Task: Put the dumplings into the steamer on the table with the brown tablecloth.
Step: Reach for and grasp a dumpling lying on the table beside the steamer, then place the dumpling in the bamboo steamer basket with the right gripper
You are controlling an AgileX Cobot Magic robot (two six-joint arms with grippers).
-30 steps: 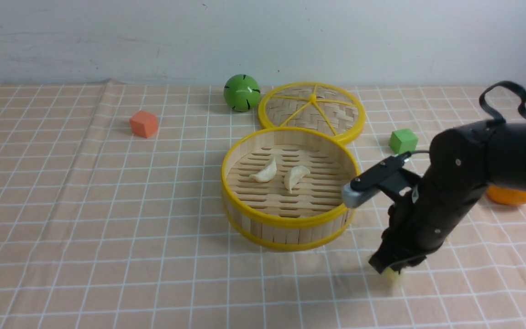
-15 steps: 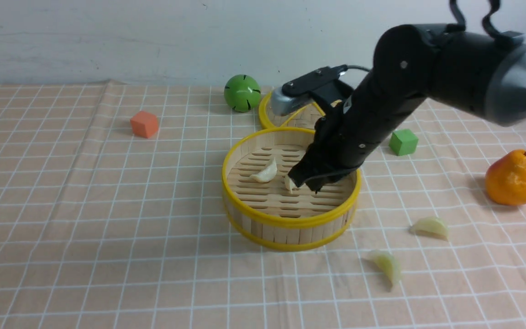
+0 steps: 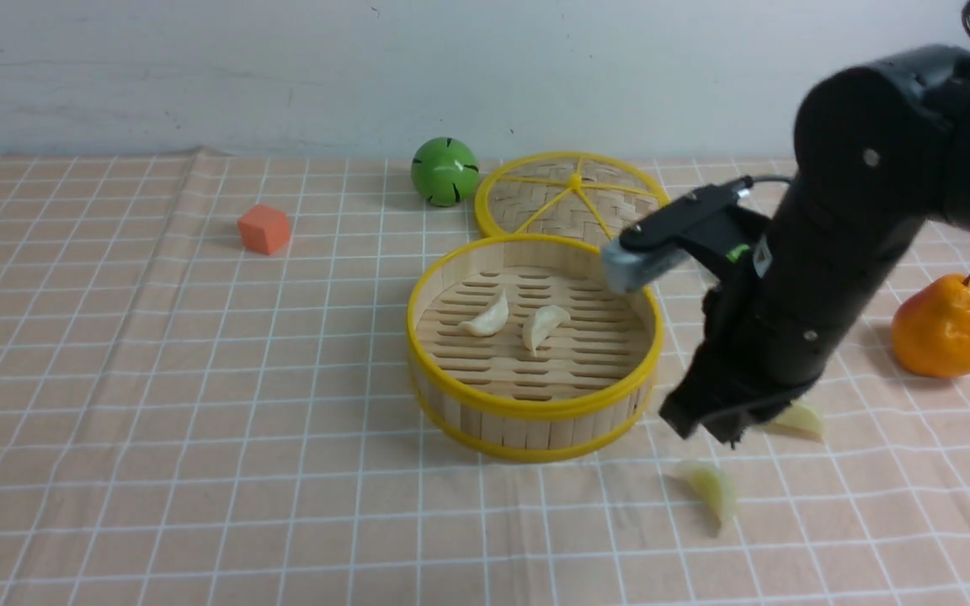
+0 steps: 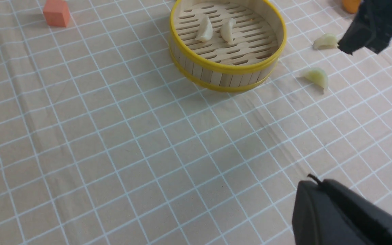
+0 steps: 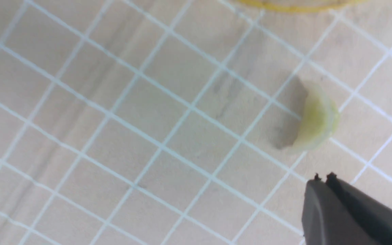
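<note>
The steamer [image 3: 527, 411] stands mid-table on the brown tablecloth [image 3: 199, 379]. Two pale dumplings [image 3: 487, 317] [image 3: 546, 324] lie on its slatted floor. Two greenish dumplings lie on the cloth to its right, one nearer [image 3: 714, 492] and one farther [image 3: 801, 417]. My right gripper [image 3: 708, 425] is shut and empty, low above the cloth between those two and the steamer. In the right wrist view one dumpling [image 5: 315, 119] lies just beyond the shut tips [image 5: 322, 178]. My left gripper [image 4: 313, 182] is shut and empty, well short of the steamer [image 4: 228, 68].
The flat woven lid [image 3: 573, 202] lies behind the steamer, with a green ball [image 3: 445, 171] to its left. An orange cube [image 3: 264, 228] sits at the far left. A pear [image 3: 944, 328] stands at the right, beyond the right arm.
The right gripper has moved from over the steamer back out to its right, down near the two dumplings on the cloth. The dumplings have not moved.
</note>
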